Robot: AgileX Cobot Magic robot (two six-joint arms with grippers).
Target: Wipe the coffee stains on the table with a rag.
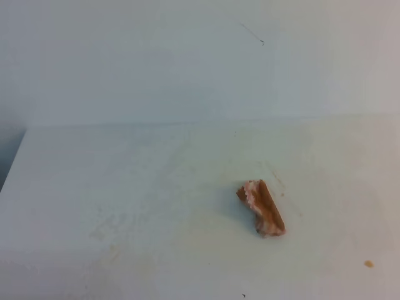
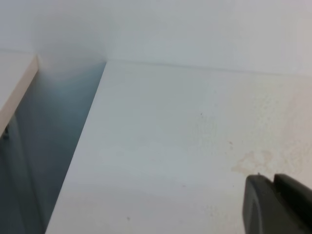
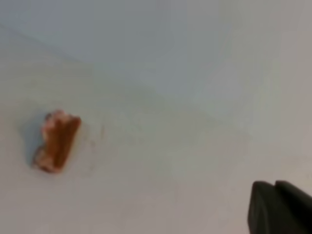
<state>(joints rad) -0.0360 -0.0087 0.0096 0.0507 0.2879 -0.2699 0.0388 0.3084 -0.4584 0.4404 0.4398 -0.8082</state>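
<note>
1. My left gripper [image 2: 277, 187] shows only in the left wrist view, as two dark fingers pressed together at the lower right corner, clenched on nothing. Ahead and to its left the table [image 2: 156, 146] ends at a straight edge with a dark gap beyond it; no other view gives that drop so near. Just above the fingertips lies a faint tan smudge [image 2: 253, 161].
2. From the exterior high view neither of my grippers appears. The rag [image 1: 262, 209] lies crumpled and orange-brown on the table [image 1: 125, 187], right of centre, and a tiny coffee dot [image 1: 369, 264] sits near the lower right.
3. My right gripper [image 3: 278, 192] is clenched and empty at the right wrist view's lower right corner. The rag [image 3: 56, 141] lies well apart, ahead to its left.
</note>
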